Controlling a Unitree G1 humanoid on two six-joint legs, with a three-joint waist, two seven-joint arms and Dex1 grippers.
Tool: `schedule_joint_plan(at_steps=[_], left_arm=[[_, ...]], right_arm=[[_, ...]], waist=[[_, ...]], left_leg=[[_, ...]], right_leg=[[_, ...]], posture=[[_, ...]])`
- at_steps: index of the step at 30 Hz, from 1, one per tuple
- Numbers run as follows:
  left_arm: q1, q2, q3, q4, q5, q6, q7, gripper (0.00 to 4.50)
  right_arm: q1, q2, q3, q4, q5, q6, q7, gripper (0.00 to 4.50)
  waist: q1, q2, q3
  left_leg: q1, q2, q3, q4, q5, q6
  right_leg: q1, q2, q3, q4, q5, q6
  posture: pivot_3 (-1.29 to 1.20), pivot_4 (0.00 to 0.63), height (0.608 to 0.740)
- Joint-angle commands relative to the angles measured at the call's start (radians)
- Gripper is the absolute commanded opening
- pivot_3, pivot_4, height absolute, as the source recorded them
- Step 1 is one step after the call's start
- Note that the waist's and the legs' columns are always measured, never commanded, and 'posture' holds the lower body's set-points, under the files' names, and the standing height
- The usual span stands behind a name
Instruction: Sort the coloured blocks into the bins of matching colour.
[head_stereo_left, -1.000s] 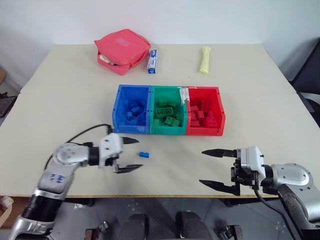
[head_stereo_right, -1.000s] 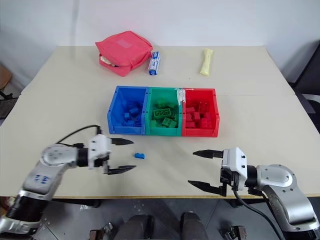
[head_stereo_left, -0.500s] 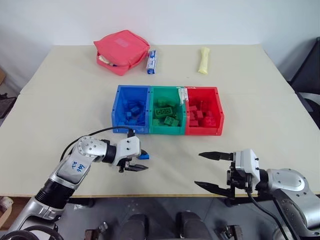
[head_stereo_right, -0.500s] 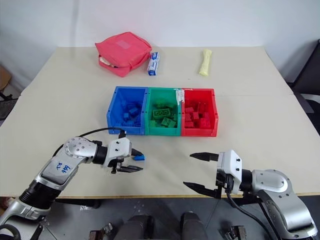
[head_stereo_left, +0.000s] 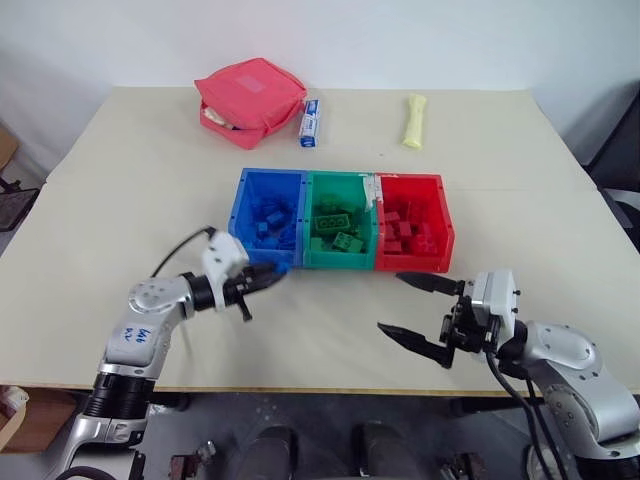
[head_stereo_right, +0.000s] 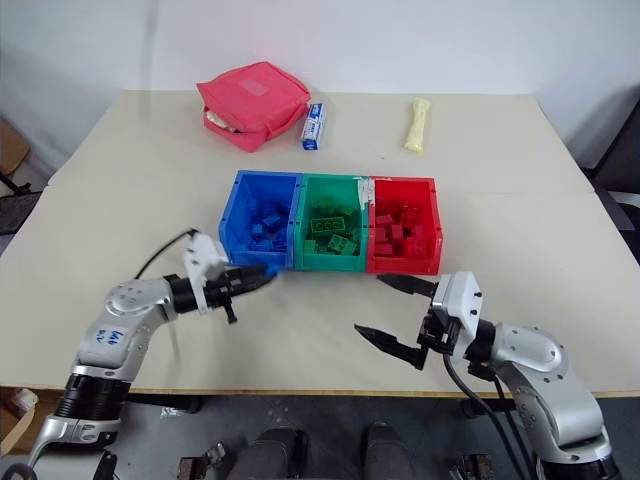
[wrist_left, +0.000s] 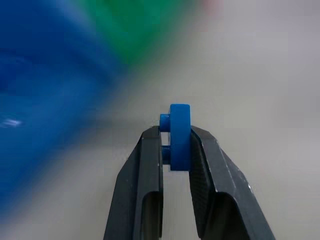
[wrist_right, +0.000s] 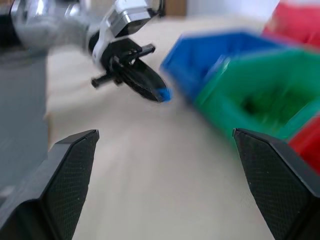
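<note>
My left gripper (head_stereo_left: 266, 281) is shut on a small blue block (wrist_left: 179, 135), pinched between its two black fingers. It hovers just off the front edge of the blue bin (head_stereo_left: 240, 215). In the right wrist view the block (wrist_right: 163, 93) shows as a blue tip at the left gripper's (wrist_right: 150, 85) end. The blue, green (head_stereo_left: 340, 177) and red (head_stereo_left: 445, 225) bins stand joined in a row mid-table, each holding several blocks of its own colour. My right gripper (head_stereo_left: 392, 301) is wide open and holds nothing, in front of the red bin.
A pink-red zipped pouch (head_stereo_left: 250, 100), a blue-and-white tube (head_stereo_left: 309, 109) and a yellow roll (head_stereo_left: 412, 121) lie along the table's far side. The table's front edge runs just below both grippers.
My left gripper closed on the blue block that lay on the table and lifted it toward the blue bin. The open right gripper rose slightly and swung inward.
</note>
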Motion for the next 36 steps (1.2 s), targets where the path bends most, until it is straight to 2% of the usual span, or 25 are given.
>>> schedule_joint_plan(at_steps=[1,5,10,14,16,19,23,30,32,36], left_arm=[[-0.077,-0.002,0.067,-0.016,0.067,-0.009,0.182,0.37],[-0.211,-0.057,0.092,0.038,0.046,0.069,0.294,0.37],[-0.26,-0.087,0.025,0.114,0.028,0.052,0.196,0.37],[-0.257,-0.078,0.012,0.161,0.046,0.052,0.182,0.37],[-0.259,-0.069,0.02,0.171,0.059,0.037,0.195,1.08],[-0.237,-0.053,0.032,0.132,0.035,0.043,0.173,1.89],[-0.15,0.003,0.077,0.065,0.011,-0.004,0.12,3.01],[0.042,0.15,0.225,-0.053,-0.119,-0.068,-0.08,3.01],[0.13,0.212,0.286,-0.04,-0.095,-0.147,-0.124,3.01],[0.308,0.29,0.366,-0.041,-0.113,-0.171,-0.21,3.01]], right_arm=[[-0.043,0.06,0.007,-0.037,-0.003,-0.023,-0.079,4.5],[-0.087,0.116,0.008,-0.014,-0.025,-0.033,-0.14,4.5],[-0.098,0.12,0.014,0.012,-0.046,-0.046,-0.136,4.5],[-0.11,0.12,0.013,0.022,-0.042,-0.045,-0.135,4.5],[-0.112,0.121,0.001,0.029,-0.029,-0.033,-0.141,4.5],[-0.109,0.11,-0.002,0.038,-0.044,-0.043,-0.136,4.5],[-0.117,0.092,0.015,0.054,-0.06,-0.059,-0.097,4.5],[-0.128,0.001,0.017,0.096,-0.057,-0.075,0.042,4.5],[-0.115,-0.048,-0.003,0.112,-0.032,-0.066,0.113,4.5],[-0.093,-0.109,-0.042,0.152,-0.027,-0.094,0.192,4.5]], waist=[[0.003,0.0,0.0],[0.016,0.0,0.0],[0.014,0.0,0.0],[0.004,0.0,0.0],[0.0,0.0,0.0],[-0.007,0.0,0.0],[-0.014,0.0,0.0],[-0.012,0.0,0.0],[-0.012,0.0,0.0],[-0.011,0.0,0.0]], left_leg=[[0.0,-0.001,0.0,0.0,0.0,0.0],[0.0,-0.002,0.001,0.001,0.0,0.0],[0.0,-0.003,0.001,0.002,-0.001,0.001],[-0.001,-0.002,0.002,0.002,-0.001,0.001],[-0.001,-0.001,0.002,0.002,0.0,0.001],[-0.001,-0.001,0.002,0.002,0.0,0.0],[-0.001,-0.001,0.002,0.001,0.0,0.0],[-0.001,-0.001,0.002,0.0,0.0,0.0],[0.0,-0.001,0.002,0.0,-0.001,0.001],[0.0,0.0,0.002,-0.003,-0.001,0.001]], right_leg=[[0.0,0.0,0.0,0.0,0.0,0.0],[0.0,0.0,0.0,0.001,0.0,0.001],[0.0,0.0,-0.001,0.002,0.001,0.001],[-0.001,0.001,0.0,0.001,0.001,0.001],[-0.001,0.001,0.0,0.002,0.001,0.001],[-0.001,0.001,0.0,0.002,0.001,0.001],[-0.002,0.001,0.001,0.002,0.001,0.001],[-0.002,0.0,0.001,0.0,0.0,0.001],[-0.001,-0.001,0.001,-0.001,0.0,0.001],[0.0,-0.001,0.002,-0.003,0.0,0.0]], posture=[[0.0,0.15,0.74],[0.0,0.15,0.74],[0.0,0.15,0.74],[0.0,0.15,0.74],[0.0,0.15,0.74],[0.0,0.15,0.74],[0.0,0.15,0.74],[0.0,0.15,0.74],[0.0,0.15,0.74],[0.0,0.15,0.74]])
